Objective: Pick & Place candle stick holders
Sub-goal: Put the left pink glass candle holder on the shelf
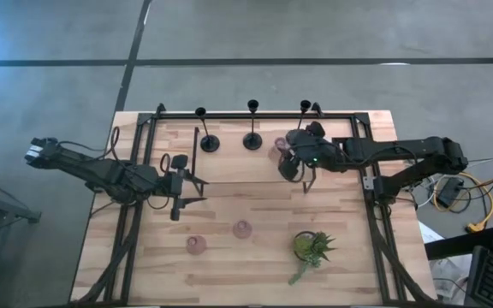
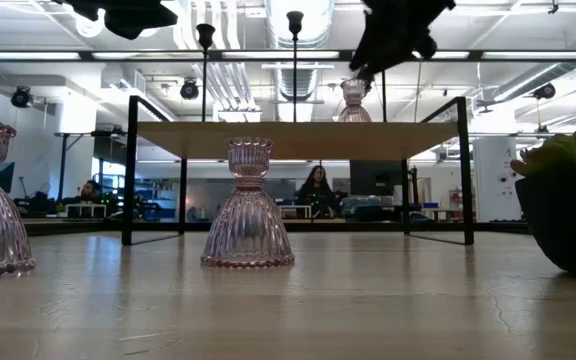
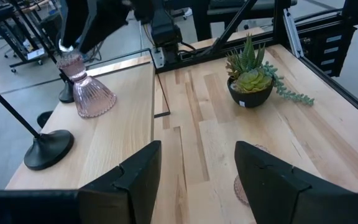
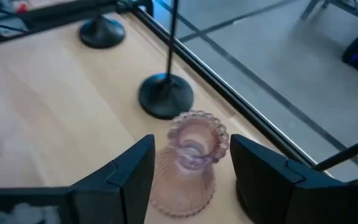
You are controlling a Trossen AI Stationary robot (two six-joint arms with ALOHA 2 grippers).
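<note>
Three black candle stick holders (image 1: pixel 252 137) stand on their disc bases on a raised wooden shelf (image 2: pixel 298 140) at the table's far side. One pink glass holder (image 4: pixel 191 162) stands upright on the shelf beside them. My right gripper (image 4: pixel 191 146) is open, with its fingers on either side of this holder's cup top; it also shows in the high view (image 1: pixel 288 156). Two more pink holders (image 1: pixel 197 245) (image 1: pixel 242 228) stand on the table near the front. My left gripper (image 1: pixel 197 190) hovers open and empty left of centre. My right gripper comes at the pink holder's beaded cup top (image 4: pixel 197 134) slanting from above, one finger on each side. I cannot tell whether the fingers touch it. The holder stands upright on its flared base on the shelf.
A green spiky potted plant (image 1: pixel 311 246) stands at the table's front right. A black metal frame (image 1: pixel 148 128) runs along both sides of the table. People and desks show in the room behind, in the low view (image 2: pixel 313 190).
</note>
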